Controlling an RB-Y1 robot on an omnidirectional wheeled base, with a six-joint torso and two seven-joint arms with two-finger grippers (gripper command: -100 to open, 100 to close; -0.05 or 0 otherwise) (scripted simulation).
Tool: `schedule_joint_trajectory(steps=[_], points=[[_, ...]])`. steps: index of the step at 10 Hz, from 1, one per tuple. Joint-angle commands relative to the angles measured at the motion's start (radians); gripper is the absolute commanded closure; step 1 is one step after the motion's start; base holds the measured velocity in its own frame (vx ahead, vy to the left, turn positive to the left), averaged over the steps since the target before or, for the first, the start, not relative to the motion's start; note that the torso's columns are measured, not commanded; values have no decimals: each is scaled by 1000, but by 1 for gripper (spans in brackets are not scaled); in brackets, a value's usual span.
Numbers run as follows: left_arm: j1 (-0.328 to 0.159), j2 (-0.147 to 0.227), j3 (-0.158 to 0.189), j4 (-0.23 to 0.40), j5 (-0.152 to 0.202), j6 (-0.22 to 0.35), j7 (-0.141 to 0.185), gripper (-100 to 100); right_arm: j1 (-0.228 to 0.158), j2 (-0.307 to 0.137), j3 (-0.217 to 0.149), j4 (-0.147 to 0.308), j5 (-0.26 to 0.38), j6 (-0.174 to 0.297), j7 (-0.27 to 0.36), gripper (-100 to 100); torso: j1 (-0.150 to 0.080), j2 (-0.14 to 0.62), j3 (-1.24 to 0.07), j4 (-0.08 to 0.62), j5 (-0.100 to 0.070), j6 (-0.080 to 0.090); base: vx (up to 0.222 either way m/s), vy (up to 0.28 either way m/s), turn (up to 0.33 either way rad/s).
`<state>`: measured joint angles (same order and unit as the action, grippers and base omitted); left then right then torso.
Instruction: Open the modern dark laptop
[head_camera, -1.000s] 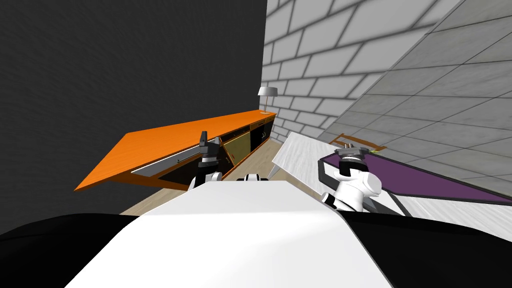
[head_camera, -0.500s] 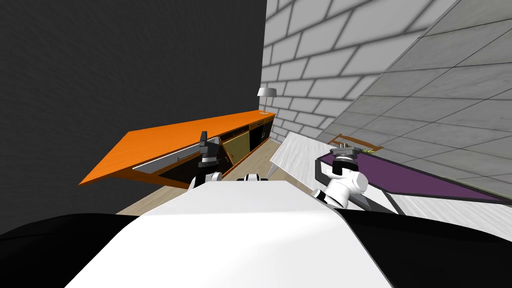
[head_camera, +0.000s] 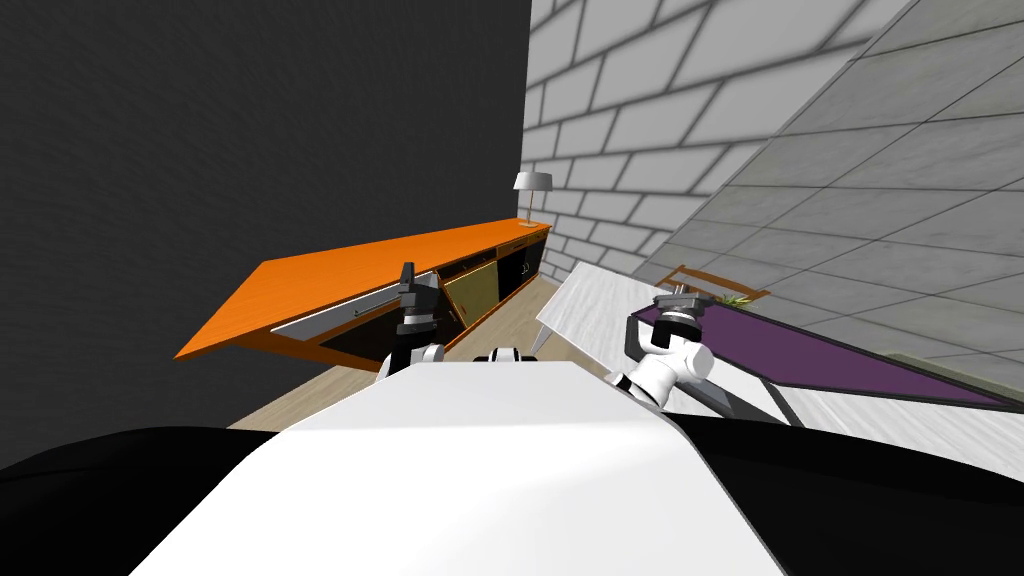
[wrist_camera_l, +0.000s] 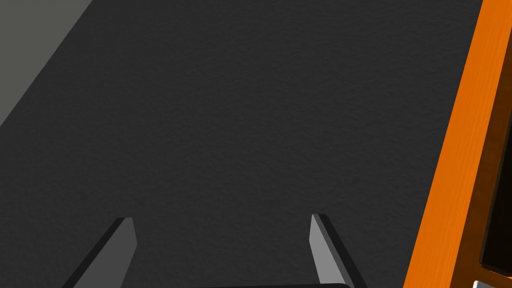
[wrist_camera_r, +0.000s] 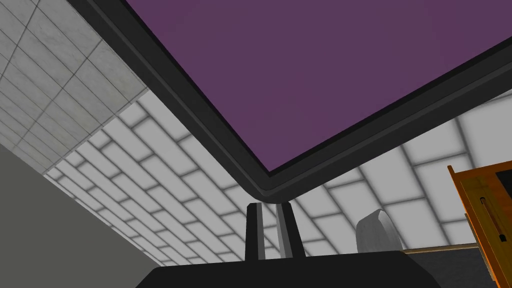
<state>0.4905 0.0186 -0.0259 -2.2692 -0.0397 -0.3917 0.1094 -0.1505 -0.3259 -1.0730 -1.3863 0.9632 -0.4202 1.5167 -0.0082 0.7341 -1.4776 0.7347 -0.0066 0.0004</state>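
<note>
The laptop (wrist_camera_r: 320, 75) runs off the right wrist view's edges; in the head view my right arm (head_camera: 665, 365) covers much of its base. A green speck (head_camera: 738, 298) beyond it is too small to name.

Purple laptop screen (wrist_camera_r: 325, 75), black-framed; orange sideboard (head_camera: 340, 275); grey brick-patterned wall (head_camera: 640, 120).
</note>
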Motion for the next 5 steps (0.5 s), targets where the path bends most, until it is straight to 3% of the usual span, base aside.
schedule_joint_trajectory(steps=[1,2,4,5], points=[[0,0,0,0,0,0,0,0,-2,59,-8,-4,2,-4,19,100,0,-2,0,-2,-3,0,-1,-9,-12],[0,0,0,0,0,0,0,0,-40,90,-49,-59,16,-25,69,100,-2,-4,-1,-3,-5,-1,-39,-32,14],[0,0,0,0,0,0,0,0,-40,145,-49,-59,16,-25,89,100,-2,0,0,0,-1,0,-31,-51,9],[0,0,0,0,0,0,0,0,-77,175,-91,-110,30,-47,139,100,-3,-2,0,-2,-4,0,-58,-61,21]])
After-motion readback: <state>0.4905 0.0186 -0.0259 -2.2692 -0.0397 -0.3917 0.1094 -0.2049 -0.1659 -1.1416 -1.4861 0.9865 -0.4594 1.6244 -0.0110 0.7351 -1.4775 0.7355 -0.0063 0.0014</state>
